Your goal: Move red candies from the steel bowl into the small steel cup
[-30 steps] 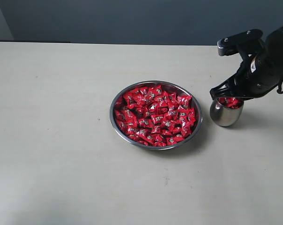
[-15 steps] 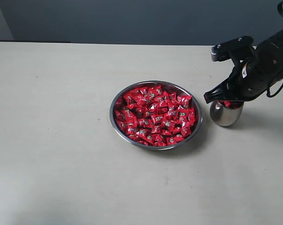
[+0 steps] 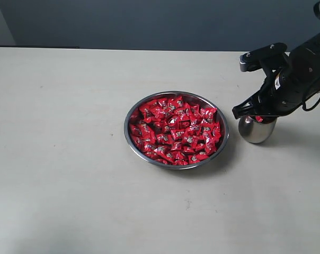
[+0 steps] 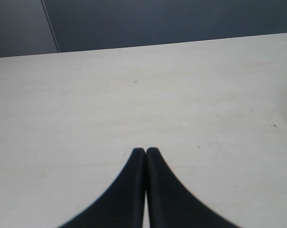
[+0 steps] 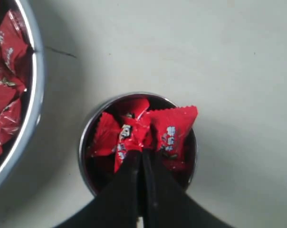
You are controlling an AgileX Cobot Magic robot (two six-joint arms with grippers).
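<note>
I see the steel bowl (image 3: 126,135) at the middle of the table (image 3: 70,159), heaped with red candies (image 3: 175,129); their pale wrapper marks are too small to read. Just beside it stands the small steel cup (image 3: 255,133), holding several candies. My right gripper (image 5: 142,151) is pressed together, its tips touching those candies. My left gripper (image 4: 146,153) is likewise closed, over bare table.

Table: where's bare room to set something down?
Bare: the wide table left of the bowl, and the strip on the camera side of bowl and cup. Crowded: the narrow gap between bowl and cup, with the right gripper over the cup.
</note>
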